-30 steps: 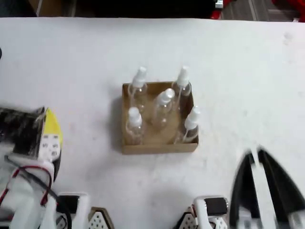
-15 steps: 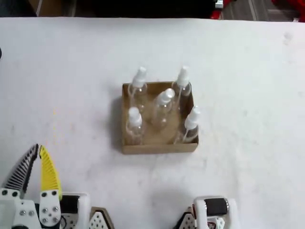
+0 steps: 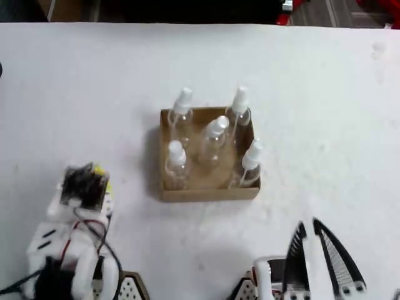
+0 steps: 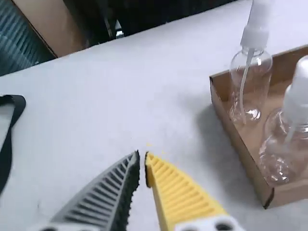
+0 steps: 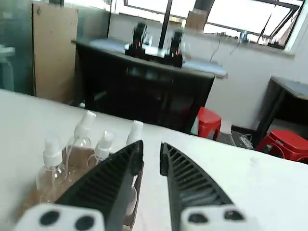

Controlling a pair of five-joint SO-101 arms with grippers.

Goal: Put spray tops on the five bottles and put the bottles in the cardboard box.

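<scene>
A cardboard box [image 3: 209, 192] sits mid-table with five clear bottles standing in it, each with a white spray top: two at the back [image 3: 182, 115] [image 3: 239, 112], one in the middle [image 3: 214, 140], two at the front [image 3: 175, 164] [image 3: 249, 165]. My left gripper [image 3: 87, 174] is near the table's front left, well clear of the box. Its grey and yellow fingers meet at the tips [image 4: 143, 158], shut and empty, with the box [image 4: 236, 134] and a bottle [image 4: 250, 79] off to one side. My right gripper [image 3: 309, 226] is front right, slightly open [image 5: 151, 145] and empty, facing the bottles [image 5: 82, 134].
The white table [image 3: 325, 112] spreads wide on every side of the box. Both arm bases [image 3: 269, 281] stand at the front edge. A black strap [image 4: 7, 125] lies at the table's far left.
The left arm has swung from the far left front corner to a spot nearer the box. The right arm left the high view and came back at front right. Box and bottles are unmoved.
</scene>
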